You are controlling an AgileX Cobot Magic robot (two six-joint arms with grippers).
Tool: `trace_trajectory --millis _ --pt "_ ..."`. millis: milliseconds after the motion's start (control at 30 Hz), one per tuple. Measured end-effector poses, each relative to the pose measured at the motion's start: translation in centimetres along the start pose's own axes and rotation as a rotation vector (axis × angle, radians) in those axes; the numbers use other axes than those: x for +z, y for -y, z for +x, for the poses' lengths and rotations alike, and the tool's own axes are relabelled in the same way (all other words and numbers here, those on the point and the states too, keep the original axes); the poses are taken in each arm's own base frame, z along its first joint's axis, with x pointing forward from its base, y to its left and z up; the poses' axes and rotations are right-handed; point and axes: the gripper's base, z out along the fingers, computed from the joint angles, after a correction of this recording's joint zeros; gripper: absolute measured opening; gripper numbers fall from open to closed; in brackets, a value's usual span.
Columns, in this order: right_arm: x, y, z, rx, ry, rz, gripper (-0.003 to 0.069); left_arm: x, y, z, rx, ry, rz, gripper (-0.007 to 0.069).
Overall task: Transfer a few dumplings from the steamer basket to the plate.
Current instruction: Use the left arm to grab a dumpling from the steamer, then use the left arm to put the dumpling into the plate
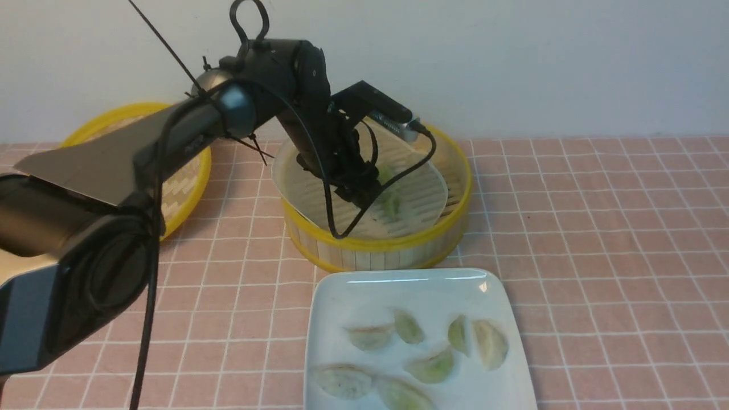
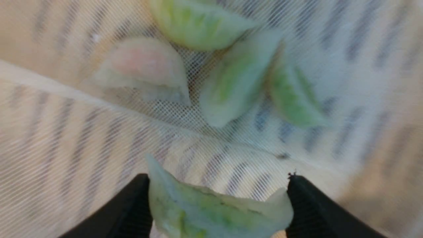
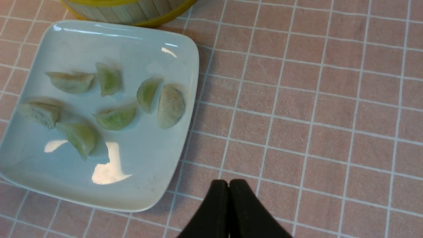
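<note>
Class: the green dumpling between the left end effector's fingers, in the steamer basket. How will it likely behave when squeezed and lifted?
The green dumpling looks soft: its thin pleated skin will probably dent or tear under a hard squeeze. Its smooth, translucent surface suggests that it may slip or stick. Held end to end by the left end effector, it may buckle.

Plain off-white wall point(image 1: 569, 57) across the top of the frame. Below, filling the lower right, pink tablecloth point(image 1: 626, 256) gridded with thin white lines. Soft, even light.
</note>
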Motion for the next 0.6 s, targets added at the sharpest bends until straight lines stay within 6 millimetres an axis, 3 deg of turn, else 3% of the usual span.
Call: trace_trajectory --millis 167,200,233,267,367,433,533,600 --pt "0.0 0.0 0.0 0.001 -0.001 -0.003 -0.0010 -6.6 1.1 -0.3 -0.031 -0.020 0.021 0.0446" --pt "0.0 -0.1 0.0 0.003 -0.001 -0.006 -0.0010 -8.7 1.4 -0.3 -0.032 -0.013 0.022 0.0445" --pt "0.0 -0.1 0.0 0.004 -0.001 -0.007 -0.0010 -8.9 1.5 -0.2 -0.034 -0.015 0.023 0.0445" --pt "0.0 -0.1 0.0 0.006 -0.001 -0.011 -0.0010 -10.8 1.9 -0.2 -0.050 0.007 0.028 0.0445" --pt "0.0 -0.1 0.0 0.008 0.000 -0.015 -0.0010 -13.2 3.3 1.2 -0.104 0.017 0.090 0.0445" --pt "0.0 -0.1 0.0 0.009 0.000 -0.016 -0.0010 -13.2 4.8 3.3 -0.147 -0.029 0.178 0.0445" --pt "0.0 -0.2 0.0 0.009 0.001 -0.017 -0.0010 -11.3 6.8 6.7 -0.173 -0.147 0.284 0.0445" --pt "0.0 -0.2 0.0 0.009 0.001 -0.017 -0.0010 -10.5 7.4 7.8 -0.161 -0.187 0.309 0.0445"
